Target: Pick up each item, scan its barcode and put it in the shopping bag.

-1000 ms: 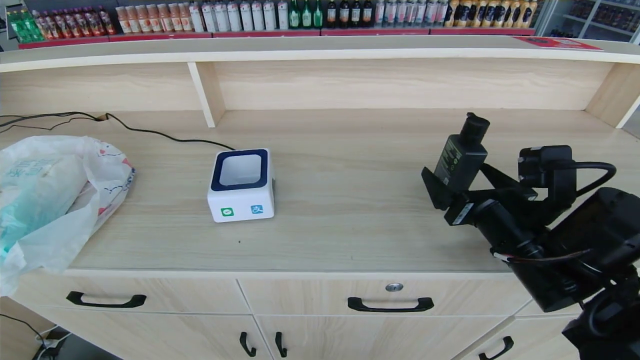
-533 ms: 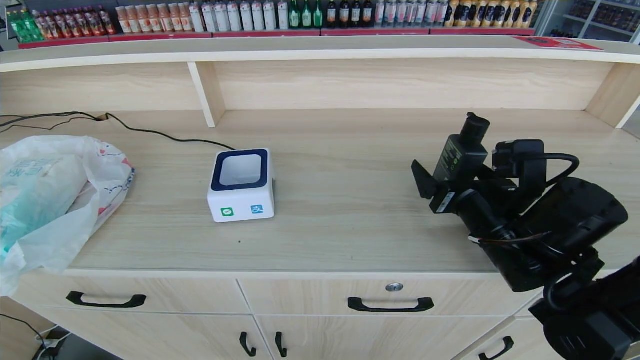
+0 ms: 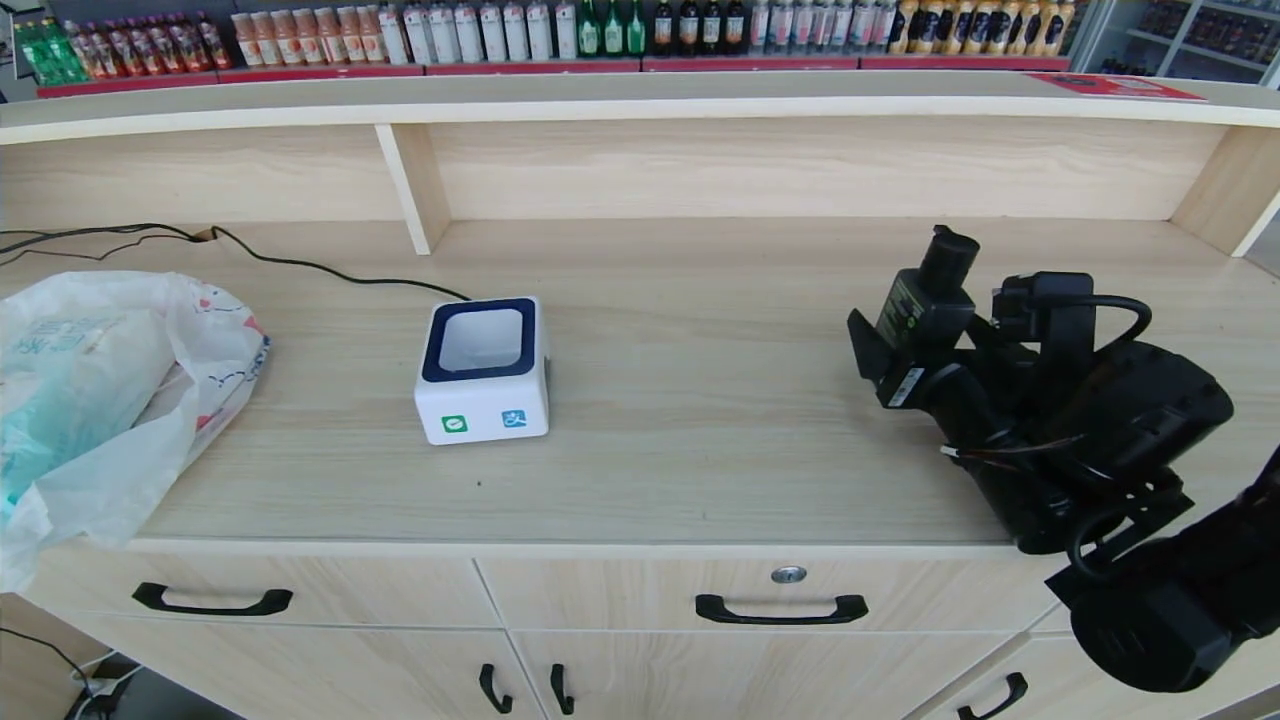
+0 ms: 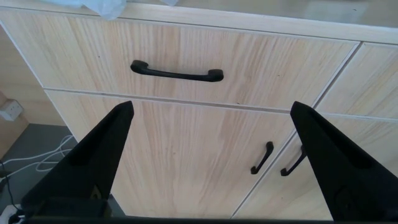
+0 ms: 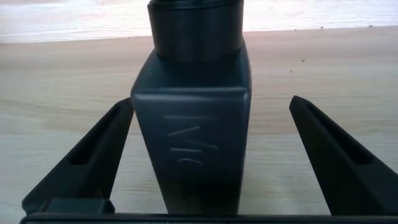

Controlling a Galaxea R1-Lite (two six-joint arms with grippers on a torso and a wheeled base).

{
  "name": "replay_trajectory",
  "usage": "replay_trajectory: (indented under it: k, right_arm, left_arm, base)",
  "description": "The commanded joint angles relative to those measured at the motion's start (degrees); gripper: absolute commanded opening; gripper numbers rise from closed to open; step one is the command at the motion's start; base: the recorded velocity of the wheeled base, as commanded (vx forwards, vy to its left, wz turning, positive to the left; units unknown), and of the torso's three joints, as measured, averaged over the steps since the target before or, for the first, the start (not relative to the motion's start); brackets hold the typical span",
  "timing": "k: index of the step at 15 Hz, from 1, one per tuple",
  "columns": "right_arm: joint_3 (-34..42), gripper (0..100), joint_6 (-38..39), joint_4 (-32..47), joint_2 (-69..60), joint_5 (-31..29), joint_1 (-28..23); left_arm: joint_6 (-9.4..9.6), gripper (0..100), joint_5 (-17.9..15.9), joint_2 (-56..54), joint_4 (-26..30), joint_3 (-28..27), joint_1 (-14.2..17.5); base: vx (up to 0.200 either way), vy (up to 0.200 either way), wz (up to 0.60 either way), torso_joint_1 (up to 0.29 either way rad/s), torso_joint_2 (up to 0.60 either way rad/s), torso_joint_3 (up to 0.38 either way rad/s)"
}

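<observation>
We see a shop checkout: wooden counter [image 3: 700, 400], payment scanner [image 3: 484, 370], shopping bag [image 3: 110, 390], shelves of bottled drinks [image 3: 560, 28] behind.

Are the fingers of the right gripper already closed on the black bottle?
No: the right gripper stands open, with bare counter visible between each finger and the black bottle.

scanner [image 3: 484, 372]: green and blue square icons on its front, no words legible
bottle [image 3: 915, 310]: raised lettering and a printed label, unreadable
shopping bag [image 3: 110, 380]: teal characters, unreadable
</observation>
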Motion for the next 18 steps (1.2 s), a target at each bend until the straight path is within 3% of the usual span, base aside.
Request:
replay_trajectory:
  k: [1, 9, 10, 18]
  right_arm:
    - [-0.23, 100, -0.03, -0.06, 0.48, -0.01, -0.36]
    - [-0.14, 100, 0.05, -0.06, 0.65, -0.01, -1.68]
    - [-0.14, 0, 0.05, -0.06, 0.65, -0.01, -1.68]
    - [-0.58, 0, 0.85, -0.06, -0.32, -0.01, -1.68]
  left_arm:
    - [-0.04, 100, 0.01, 0.0, -0.02, 0.0, 0.0]
    - [-0.04, 100, 0.01, 0.0, -0.02, 0.0, 0.0]
    - [-0.04, 100, 0.01, 0.0, -0.02, 0.0, 0.0]
    - [-0.13, 100, 0.01, 0.0, -0.02, 0.0, 0.0]
  base:
    - [0.0, 0.0, 0.0, 0.0, 0.0, 0.0]
    - [0.0, 0.0, 0.0, 0.0, 0.0, 0.0]
    - [0.0, 0.0, 0.0, 0.0, 0.0, 0.0]
    - [0.0, 0.0, 0.0, 0.0, 0.0, 0.0]
